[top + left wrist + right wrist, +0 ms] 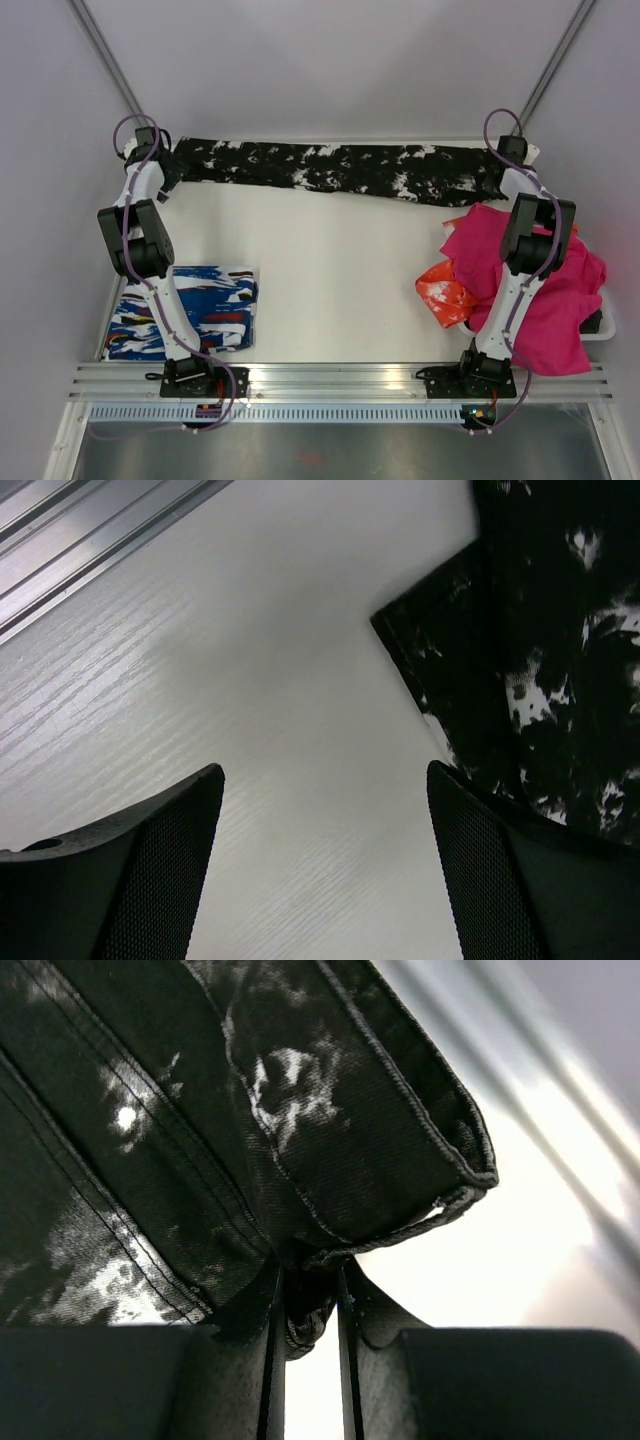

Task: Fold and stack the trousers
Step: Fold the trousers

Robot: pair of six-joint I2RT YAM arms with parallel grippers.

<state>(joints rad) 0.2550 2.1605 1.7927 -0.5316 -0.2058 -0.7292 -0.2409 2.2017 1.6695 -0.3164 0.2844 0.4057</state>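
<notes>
Table (330,290) | trousers (330,168) ends behind arms (525,235) | right end effector (310,1295) pinching hem

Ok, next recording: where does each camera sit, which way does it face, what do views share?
Top external: above and behind the bases, looking down on the table; left arm and right arm show.
Left wrist: on the left arm, facing down at table and a trousers corner; open left jaws show.
Right wrist: on the right arm, facing the right jaws, shut on the trousers.
Shared: all three show the trousers.
</notes>
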